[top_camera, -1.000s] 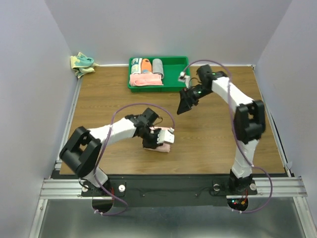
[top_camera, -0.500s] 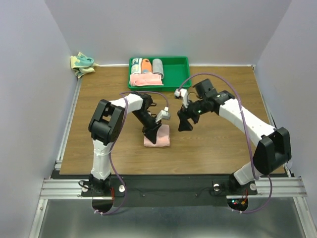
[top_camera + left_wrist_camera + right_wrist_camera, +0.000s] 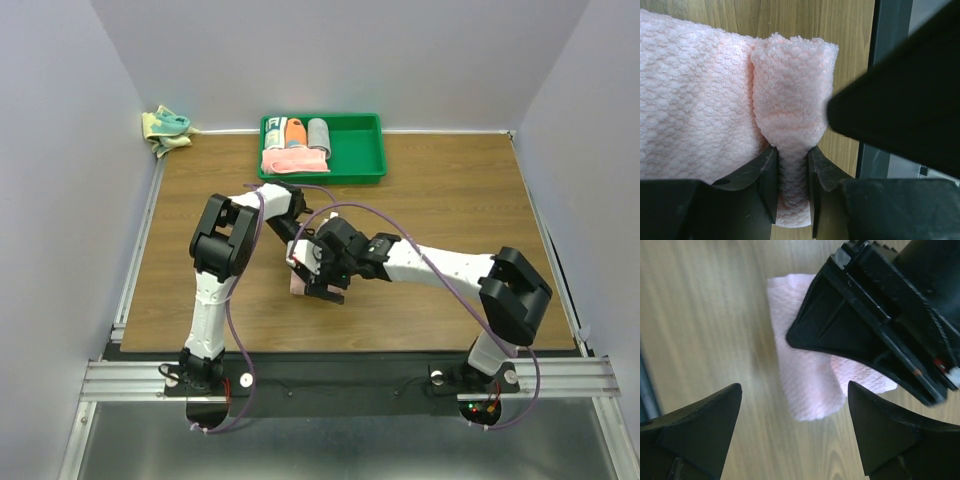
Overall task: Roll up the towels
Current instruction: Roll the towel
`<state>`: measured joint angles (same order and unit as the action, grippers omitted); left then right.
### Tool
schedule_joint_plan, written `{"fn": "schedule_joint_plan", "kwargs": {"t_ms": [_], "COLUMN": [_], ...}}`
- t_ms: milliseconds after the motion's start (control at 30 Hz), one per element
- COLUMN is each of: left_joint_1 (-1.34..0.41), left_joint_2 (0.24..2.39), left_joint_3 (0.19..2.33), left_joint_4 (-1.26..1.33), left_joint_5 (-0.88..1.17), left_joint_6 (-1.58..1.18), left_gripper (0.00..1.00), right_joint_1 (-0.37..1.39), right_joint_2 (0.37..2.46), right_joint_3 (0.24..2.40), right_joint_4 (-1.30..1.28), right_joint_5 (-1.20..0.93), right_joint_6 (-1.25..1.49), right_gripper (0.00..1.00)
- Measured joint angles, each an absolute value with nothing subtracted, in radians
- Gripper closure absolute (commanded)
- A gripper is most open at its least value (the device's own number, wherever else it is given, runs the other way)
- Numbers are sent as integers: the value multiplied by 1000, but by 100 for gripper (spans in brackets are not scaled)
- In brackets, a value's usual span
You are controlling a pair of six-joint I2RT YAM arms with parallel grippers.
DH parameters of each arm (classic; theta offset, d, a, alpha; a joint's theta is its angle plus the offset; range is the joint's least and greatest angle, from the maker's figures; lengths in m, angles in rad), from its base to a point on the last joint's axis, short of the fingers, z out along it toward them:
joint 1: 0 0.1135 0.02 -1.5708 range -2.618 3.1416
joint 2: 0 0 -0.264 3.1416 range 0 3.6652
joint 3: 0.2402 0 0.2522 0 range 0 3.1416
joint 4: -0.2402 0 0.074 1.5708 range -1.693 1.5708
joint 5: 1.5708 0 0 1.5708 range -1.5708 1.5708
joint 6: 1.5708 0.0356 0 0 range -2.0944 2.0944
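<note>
While left claw [image 3: 791, 167] pinches pink towel [image 3: 695, 95], right claw [image 3: 793, 387] spread wide above it

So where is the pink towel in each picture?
Top external: the pink towel peeks out near the middle of the table, mostly hidden.
Left wrist: it fills the left and middle, with its rolled end pinched by the left end effector.
Right wrist: it lies in the middle, partly covered from above.
Shared landmark: the wooden table lies under it in every view.
</note>
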<state>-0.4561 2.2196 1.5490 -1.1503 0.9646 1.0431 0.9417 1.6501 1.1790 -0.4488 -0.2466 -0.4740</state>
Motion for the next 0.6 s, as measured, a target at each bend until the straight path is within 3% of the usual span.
{"fn": "schedule_joint_plan", "kwargs": {"t_ms": [133, 200, 267, 300, 333, 367, 400, 600], "left_joint_1": [-449, -445, -442, -441, -439, -439, -439, -424], "left_joint_2": [2225, 2227, 2228, 2228, 2229, 2230, 2230, 2224], "left_joint_3": [1550, 1551, 1551, 1551, 1551, 1551, 1551, 1538], "left_joint_4": [-1158, -1161, -1162, -1164, -1168, -1173, -1175, -1176], "left_joint_5": [973, 975, 978, 978, 976, 973, 973, 979], "left_joint_6": [1047, 1050, 1052, 1052, 1054, 1055, 1056, 1072], "left_gripper": [68, 68, 68, 68, 67, 66, 64, 45], "right_joint_1": [982, 995, 1003, 1006, 1007, 1007, 1001, 996], "right_joint_2": [1705, 1740, 1774, 1784, 1792, 1795, 1795, 1773], "right_joint_3": [1144, 1143, 1143, 1138, 1130, 1129, 1127, 1074], "right_joint_4": [-379, -360, -341, -332, -310, -297, -289, -221], "right_joint_5": [-168, -150, -143, -138, -127, -120, -125, -142], "right_joint_6": [-527, -545, -556, -564, -577, -572, -574, -584], "right_gripper": [12, 20, 45, 64, 72, 89, 96, 99]}}
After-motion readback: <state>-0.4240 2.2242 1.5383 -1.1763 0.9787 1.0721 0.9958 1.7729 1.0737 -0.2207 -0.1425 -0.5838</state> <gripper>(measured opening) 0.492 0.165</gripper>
